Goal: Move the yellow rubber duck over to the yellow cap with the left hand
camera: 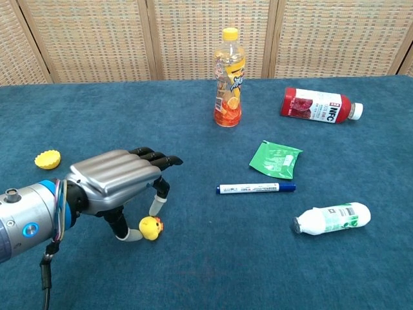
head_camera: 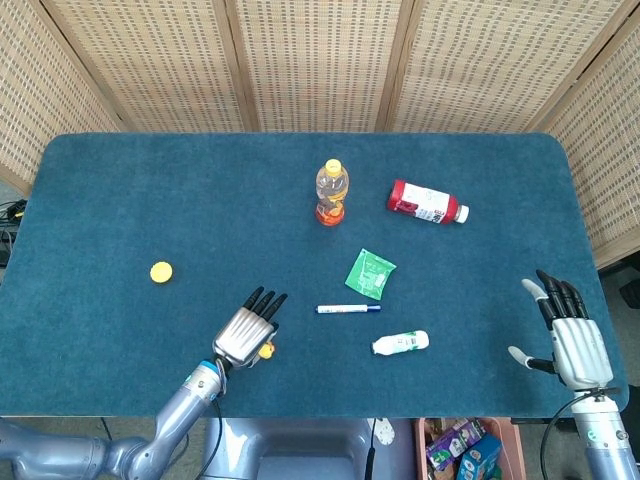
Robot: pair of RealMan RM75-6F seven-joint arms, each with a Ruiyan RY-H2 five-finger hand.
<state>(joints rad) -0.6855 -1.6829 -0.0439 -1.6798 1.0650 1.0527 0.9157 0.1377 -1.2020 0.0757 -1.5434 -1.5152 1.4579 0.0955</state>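
The small yellow rubber duck (camera: pixel 150 227) sits low near the table's front edge, under my left hand (camera: pixel 115 181). The thumb and a fingertip pinch the duck from either side while the other fingers stretch forward over it. From above, the duck (head_camera: pixel 266 350) peeks out at the right side of the left hand (head_camera: pixel 245 334). The yellow cap (head_camera: pixel 161 271) lies on the blue cloth to the left and farther back, also visible as the cap (camera: pixel 48 159) in the chest view. My right hand (head_camera: pixel 570 338) rests open at the table's right front corner, holding nothing.
An upright orange drink bottle (camera: pixel 229 77) stands mid-table. A red bottle (camera: pixel 317 105) lies on its side at the back right. A green packet (camera: pixel 275 159), a blue pen (camera: pixel 256 188) and a small white bottle (camera: pixel 330 218) lie right of the duck.
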